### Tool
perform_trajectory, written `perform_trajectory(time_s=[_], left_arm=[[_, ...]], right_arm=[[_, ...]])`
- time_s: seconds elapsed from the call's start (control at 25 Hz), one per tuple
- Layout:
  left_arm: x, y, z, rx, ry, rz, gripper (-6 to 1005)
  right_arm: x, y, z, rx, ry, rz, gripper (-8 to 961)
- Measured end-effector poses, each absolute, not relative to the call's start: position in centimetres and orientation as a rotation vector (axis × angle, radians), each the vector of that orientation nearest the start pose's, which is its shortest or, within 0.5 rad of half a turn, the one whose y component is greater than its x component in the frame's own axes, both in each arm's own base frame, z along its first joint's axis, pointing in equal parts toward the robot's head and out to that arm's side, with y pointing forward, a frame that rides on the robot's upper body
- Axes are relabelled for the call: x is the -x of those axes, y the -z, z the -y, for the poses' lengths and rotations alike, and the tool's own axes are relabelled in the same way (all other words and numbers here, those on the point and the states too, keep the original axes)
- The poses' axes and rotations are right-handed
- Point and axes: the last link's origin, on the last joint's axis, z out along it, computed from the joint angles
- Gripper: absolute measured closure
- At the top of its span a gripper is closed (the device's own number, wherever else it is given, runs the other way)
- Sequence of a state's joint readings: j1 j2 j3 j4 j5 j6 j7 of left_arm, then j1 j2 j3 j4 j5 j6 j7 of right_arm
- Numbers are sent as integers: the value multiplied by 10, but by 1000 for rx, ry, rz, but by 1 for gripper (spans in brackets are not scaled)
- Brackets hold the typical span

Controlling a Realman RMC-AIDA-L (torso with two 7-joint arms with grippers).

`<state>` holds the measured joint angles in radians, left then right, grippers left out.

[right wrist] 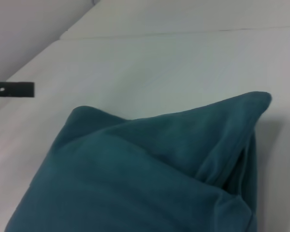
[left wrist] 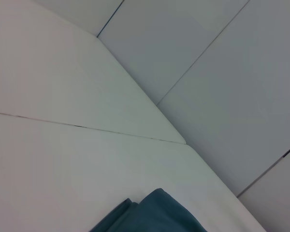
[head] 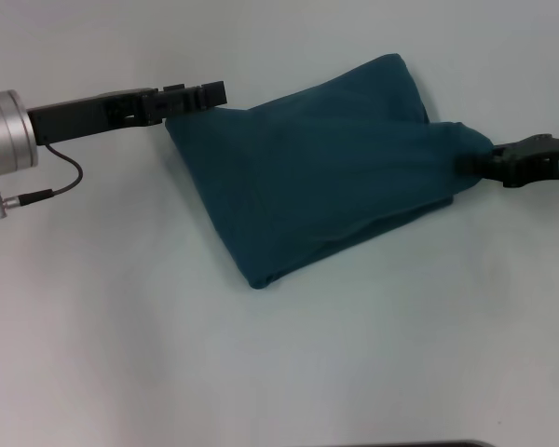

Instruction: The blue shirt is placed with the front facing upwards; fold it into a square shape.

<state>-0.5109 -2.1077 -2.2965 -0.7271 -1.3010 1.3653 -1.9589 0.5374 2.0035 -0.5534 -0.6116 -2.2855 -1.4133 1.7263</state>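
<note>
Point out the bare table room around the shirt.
The table is bare across the whole near side below the blue shirt, and beyond its far edge. Crowded: left end effector and right end effector flank the shirt's corners.

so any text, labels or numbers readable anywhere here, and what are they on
Small white label on the right hand: dark characters, too small to read.
The blue shirt: no lettering or neck label showing as it lies now.
Left hand: no text visible.

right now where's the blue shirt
In the head view the blue shirt lies folded mid-table, between the left gripper at its left corner and the right gripper pinching its right corner.
</note>
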Motion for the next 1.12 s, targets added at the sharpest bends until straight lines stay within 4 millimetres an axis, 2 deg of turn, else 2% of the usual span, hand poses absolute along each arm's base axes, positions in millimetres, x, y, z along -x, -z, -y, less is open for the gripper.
perform_trajectory(time_s=[0.32,0.44,0.56,0.72,0.84,0.88,0.96,1.0,1.04,1.12], left_arm=[[246,7,-353,2446,842,1325,66],[246,7,-353,2447,842,1325,66],[246,7,-353,2451,843,1325,66],[244,7,-354,2457,843,1313,66],[243,7,-355,2463,844,1305,66],[242,7,-355,2464,844,1304,66],[242,7,-355,2465,844,1300,65],[242,6,-355,2465,843,1300,65],[242,6,-356,2463,845,1299,65],[243,5,-356,2460,847,1300,65]], right_arm=[[-328,-27,-340,2412,-396,-1308,861],[-331,-37,-339,2379,-428,-1314,660],[-333,-46,-339,2351,-468,-1277,594],[-325,-63,-340,2316,-623,-1074,507],[-319,-67,-338,2316,-682,-970,441],[-317,-67,-337,2324,-699,-938,419],[-312,-62,-334,2358,-730,-881,299],[-310,-58,-331,2384,-748,-859,239],[-305,-45,-323,2444,-779,-851,179],[-301,-36,-316,2496,-807,-862,160]])
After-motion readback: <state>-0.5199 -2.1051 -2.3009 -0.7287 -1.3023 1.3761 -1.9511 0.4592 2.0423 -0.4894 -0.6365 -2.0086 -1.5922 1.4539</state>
